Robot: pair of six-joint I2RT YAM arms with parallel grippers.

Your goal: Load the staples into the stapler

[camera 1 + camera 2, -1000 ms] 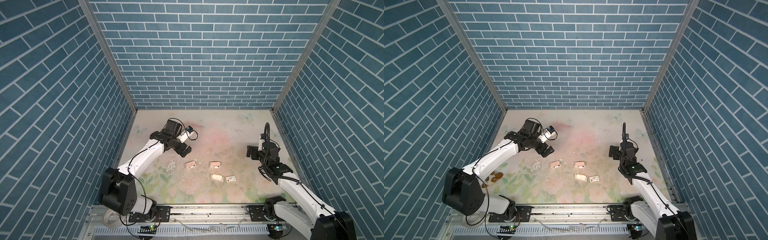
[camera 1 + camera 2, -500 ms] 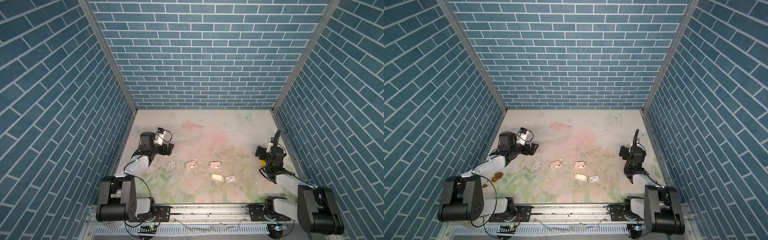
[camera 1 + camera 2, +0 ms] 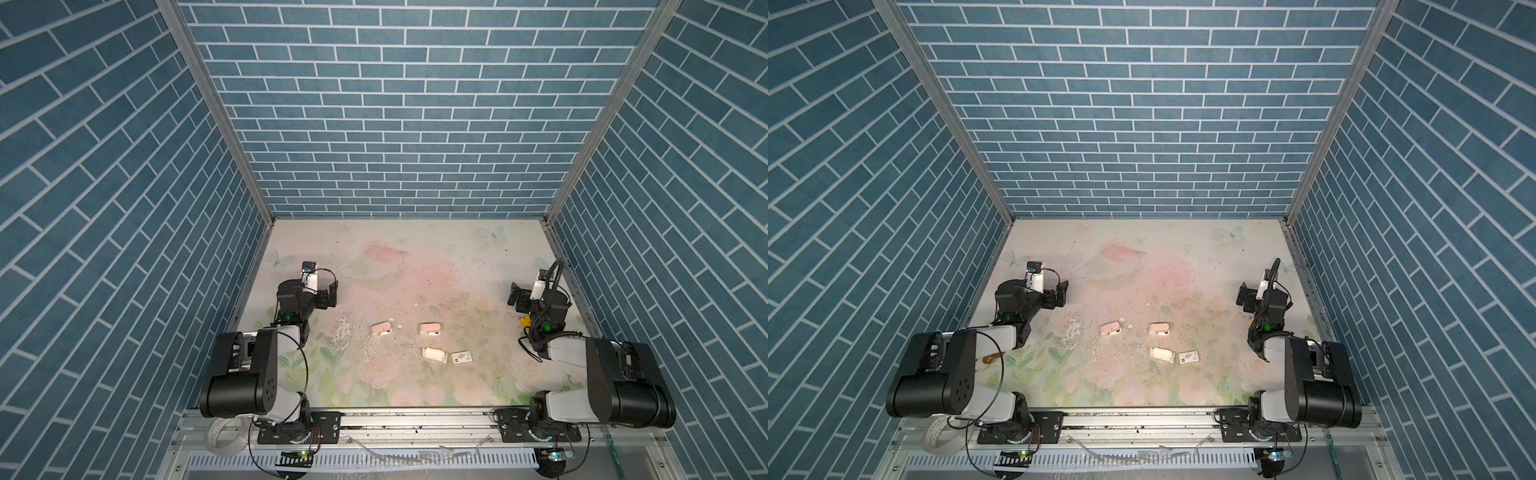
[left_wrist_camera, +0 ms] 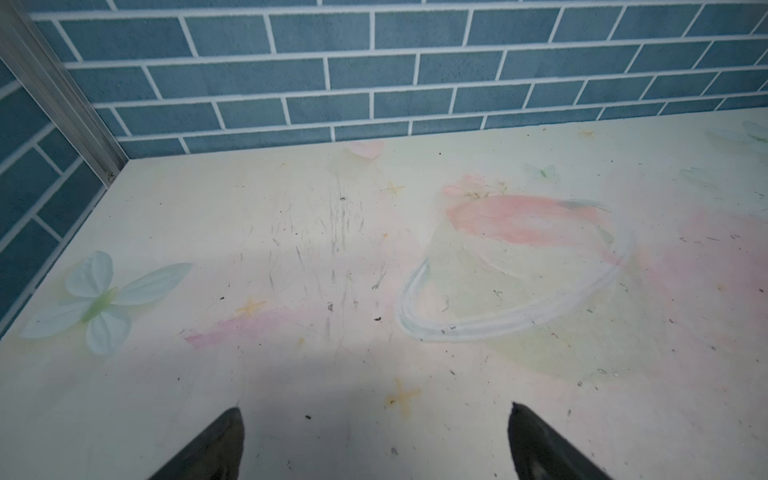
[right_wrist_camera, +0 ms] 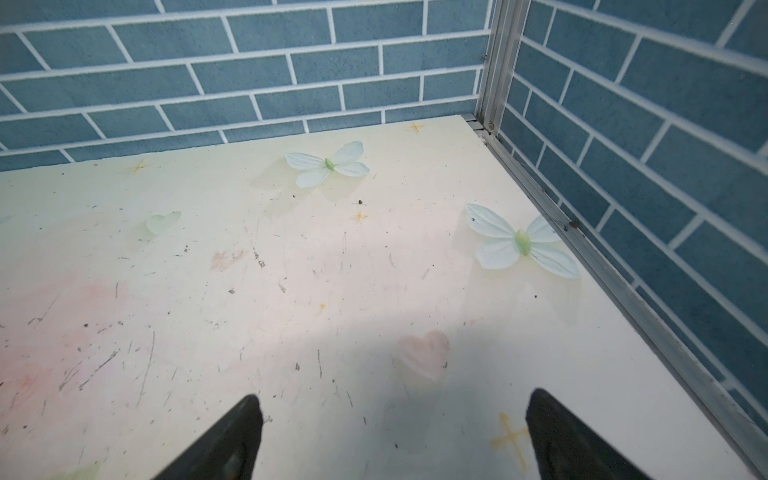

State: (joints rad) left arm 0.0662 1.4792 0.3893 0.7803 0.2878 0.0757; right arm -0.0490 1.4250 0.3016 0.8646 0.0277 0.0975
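Seeing left hand (image 3: pixel 331 293) and right hand (image 3: pixel 515 296) both released, empty, well apart from the staples (image 3: pixel 435 355) and hugging the side edges of the counter (image 3: pixel 415 257). Staples sit in a white tray (image 3: pixel 425 351); sleeve (image 3: pixel 461 357) just beside, pink stapler (image 3: pixel 381 329) and twin (image 3: pixel 430 329) near. Beyond the staples, open counter runs to the back wall (image 3: pixel 395 124).

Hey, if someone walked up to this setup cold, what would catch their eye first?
Blue brick-patterned walls boxing in a pastel floral tabletop dominate. The black-and-white left arm and right arm sit folded at its sides, left pincer and right pincer open and empty. Between them lies a small cluster of pale pink and white items, too small to identify.
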